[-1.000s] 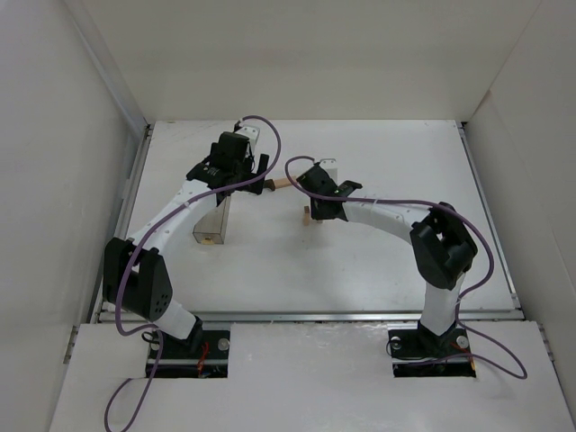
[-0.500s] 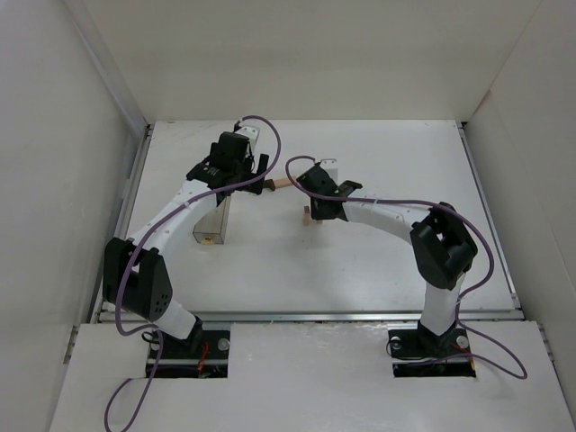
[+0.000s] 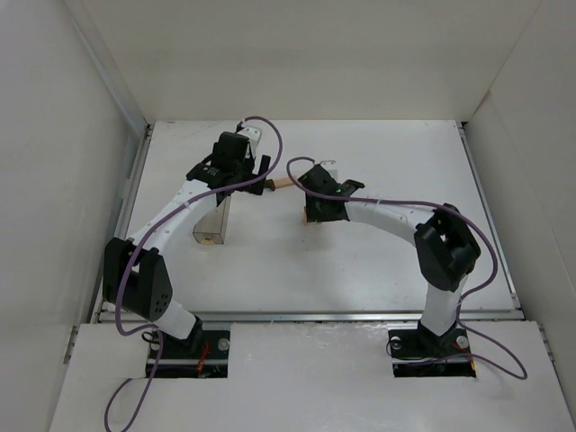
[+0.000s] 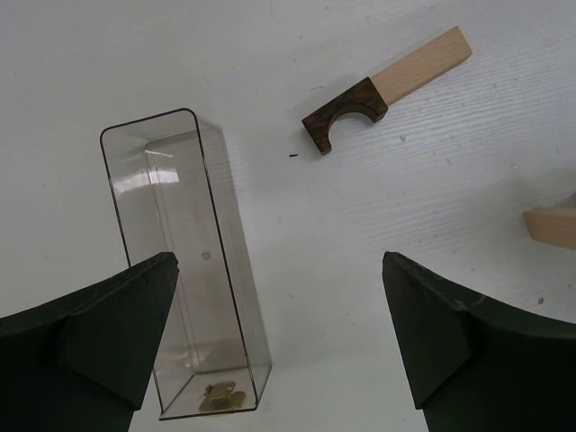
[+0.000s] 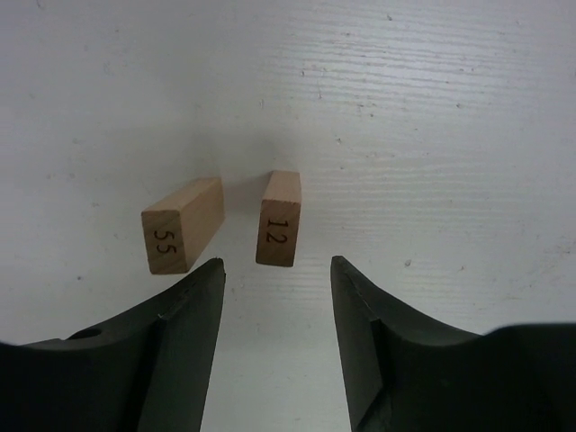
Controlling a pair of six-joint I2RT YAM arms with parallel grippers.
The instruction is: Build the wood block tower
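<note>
1. Right wrist view: the right gripper (image 5: pixel 276 266) has its jaws apart and clamps nothing. Block 12 (image 5: pixel 280 220) stands upright on the table (image 5: pixel 432 108) just past the gap between the jaws. Block 55 (image 5: pixel 183 225) stands upright just beside it; the 2 are apart and not quite parallel.
2. Judged step: leaving the 2 uprights set. Rise straight up and keep both fingers off block 12, since a sideways brush would likely topple it.
3. Left wrist view: the left gripper (image 4: pixel 279 263) is spread wide and empty, above the clear box (image 4: pixel 180 207). The light bar (image 4: pixel 423 65) lies flat, its end touching a dark arched piece (image 4: pixel 346 112).
4. For the bar to sit, the gap between the uprights must be shorter than the bar. Lower it level and let go gently.
</note>
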